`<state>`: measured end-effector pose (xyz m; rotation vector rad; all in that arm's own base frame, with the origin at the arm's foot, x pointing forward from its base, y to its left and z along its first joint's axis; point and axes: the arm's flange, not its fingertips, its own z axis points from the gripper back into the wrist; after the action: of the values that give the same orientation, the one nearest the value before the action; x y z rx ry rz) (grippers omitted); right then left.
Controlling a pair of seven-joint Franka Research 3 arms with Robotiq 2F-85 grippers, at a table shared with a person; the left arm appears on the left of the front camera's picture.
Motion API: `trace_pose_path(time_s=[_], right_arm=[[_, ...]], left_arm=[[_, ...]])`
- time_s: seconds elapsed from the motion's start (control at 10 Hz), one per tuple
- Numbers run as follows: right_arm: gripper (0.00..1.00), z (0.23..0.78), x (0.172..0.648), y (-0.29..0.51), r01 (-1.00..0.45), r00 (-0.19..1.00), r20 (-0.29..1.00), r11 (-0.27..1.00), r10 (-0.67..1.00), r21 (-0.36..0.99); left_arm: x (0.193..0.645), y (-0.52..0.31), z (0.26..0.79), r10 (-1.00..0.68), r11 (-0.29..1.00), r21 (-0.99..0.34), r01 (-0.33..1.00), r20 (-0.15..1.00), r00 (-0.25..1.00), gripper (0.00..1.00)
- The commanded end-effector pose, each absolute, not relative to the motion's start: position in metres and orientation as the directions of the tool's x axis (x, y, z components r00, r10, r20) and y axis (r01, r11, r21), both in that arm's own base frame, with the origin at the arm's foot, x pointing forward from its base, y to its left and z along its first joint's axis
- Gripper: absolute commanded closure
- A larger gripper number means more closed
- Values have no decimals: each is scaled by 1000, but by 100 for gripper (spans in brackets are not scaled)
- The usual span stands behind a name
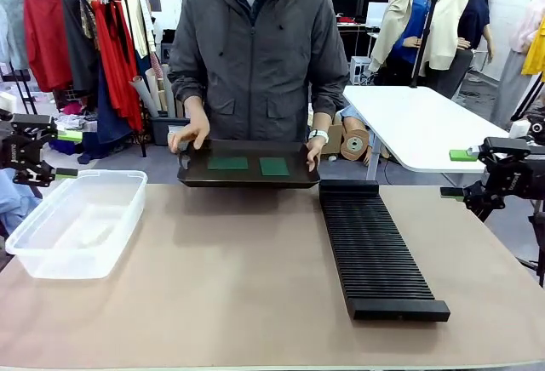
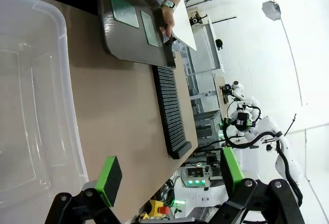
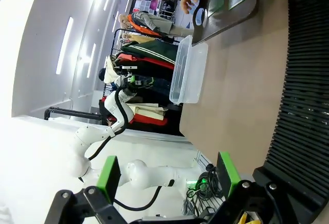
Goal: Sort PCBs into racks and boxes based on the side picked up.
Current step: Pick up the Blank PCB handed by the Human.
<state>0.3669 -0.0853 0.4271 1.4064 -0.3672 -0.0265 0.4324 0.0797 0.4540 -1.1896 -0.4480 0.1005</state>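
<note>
Two green PCBs [image 1: 228,163] [image 1: 274,167] lie plain side up on a smooth dark tray [image 1: 247,180] that a person holds with both hands at the table's far edge. The clear box [image 1: 77,222] stands empty at the left, and the long black rack [image 1: 375,248] lies at the right. My left gripper [image 1: 64,154] hovers open at the far left, above the box [image 2: 31,106]. My right gripper [image 1: 456,174] hangs open at the far right, beside the rack [image 3: 303,80]. The wrist views show each gripper [image 2: 169,175] [image 3: 167,175] with nothing between its green pads.
The person stands behind the tray [image 2: 128,44], a hand [image 1: 189,135] on each end. A white table [image 1: 426,124] stands at the back right and a clothes rail [image 1: 77,39] at the back left. Bare brown tabletop [image 1: 230,277] lies between box and rack.
</note>
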Motion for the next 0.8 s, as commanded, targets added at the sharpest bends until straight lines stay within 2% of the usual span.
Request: trace_pose_path(time_s=[0.0, 0.7], right_arm=[[0, 429, 365, -86, -188, 947, 222, 160, -233, 969], [0, 429, 365, -86, -188, 947, 222, 160, -233, 969]], left_arm=[[432, 81, 456, 304, 372, -914, 161, 284, 909, 0], [432, 81, 456, 304, 372, -914, 161, 284, 909, 0]])
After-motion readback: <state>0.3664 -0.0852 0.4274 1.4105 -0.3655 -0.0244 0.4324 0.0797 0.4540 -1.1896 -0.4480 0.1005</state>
